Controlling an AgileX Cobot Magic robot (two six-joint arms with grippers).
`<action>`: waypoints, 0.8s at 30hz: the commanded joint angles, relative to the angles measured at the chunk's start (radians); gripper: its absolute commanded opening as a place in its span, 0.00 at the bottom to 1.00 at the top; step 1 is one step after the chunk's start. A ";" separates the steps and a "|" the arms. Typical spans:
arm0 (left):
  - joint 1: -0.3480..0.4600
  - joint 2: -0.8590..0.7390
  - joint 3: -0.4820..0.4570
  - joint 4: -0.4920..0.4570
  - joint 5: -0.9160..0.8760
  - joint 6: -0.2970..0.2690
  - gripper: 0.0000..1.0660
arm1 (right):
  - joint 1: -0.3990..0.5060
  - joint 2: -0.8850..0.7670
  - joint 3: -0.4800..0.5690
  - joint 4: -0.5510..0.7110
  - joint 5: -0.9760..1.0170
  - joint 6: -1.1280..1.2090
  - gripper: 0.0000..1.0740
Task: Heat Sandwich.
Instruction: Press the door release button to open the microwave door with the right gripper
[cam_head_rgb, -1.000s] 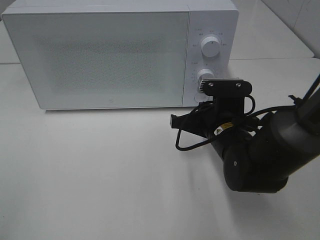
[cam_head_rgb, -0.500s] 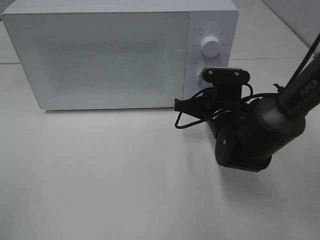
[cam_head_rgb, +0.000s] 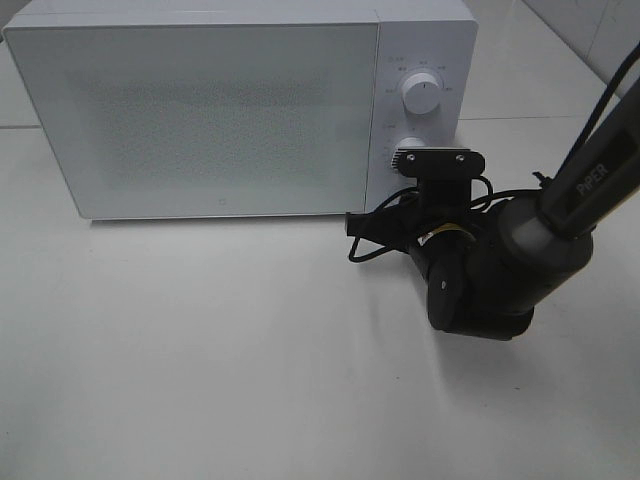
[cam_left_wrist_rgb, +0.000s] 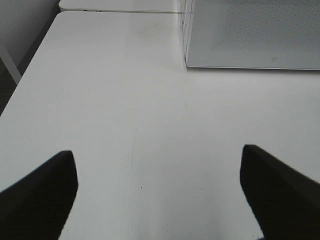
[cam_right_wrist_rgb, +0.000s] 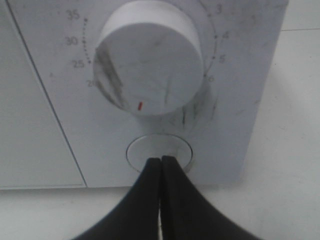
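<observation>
right gripper (cam_right_wrist_rgb: 161, 161) jaws pressed together, tips at round white button (cam_right_wrist_rgb: 145, 147) under white timer dial (cam_right_wrist_rgb: 150, 55) of white boxy microwave (cam_head_rgb: 200, 110), door closed. left gripper (cam_left_wrist_rgb: 156, 152) spread wide, empty, over white table (cam_left_wrist_rgb: 125, 100).

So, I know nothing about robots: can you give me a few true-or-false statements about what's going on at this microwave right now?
1. The door of the white box-shaped microwave oven is closed. True.
2. The black right pincer is spread wide open. False: its jaws are pressed together, and the tips point at the round white button under the lower white dial.
3. The black left pincer is carrying a plate. False: it is open with nothing between its jaws, over the bare white table.
4. The lower white dial's small red mark sits on the side nearest the round white button. True.
</observation>
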 joint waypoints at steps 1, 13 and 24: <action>0.003 -0.016 0.004 0.000 -0.014 0.001 0.77 | -0.011 0.002 -0.030 -0.012 0.000 -0.008 0.00; 0.003 -0.016 0.004 0.000 -0.014 0.006 0.77 | -0.021 0.033 -0.102 -0.005 -0.005 0.013 0.00; 0.003 -0.016 0.004 0.000 -0.014 0.006 0.77 | -0.021 0.033 -0.106 0.074 -0.062 0.380 0.00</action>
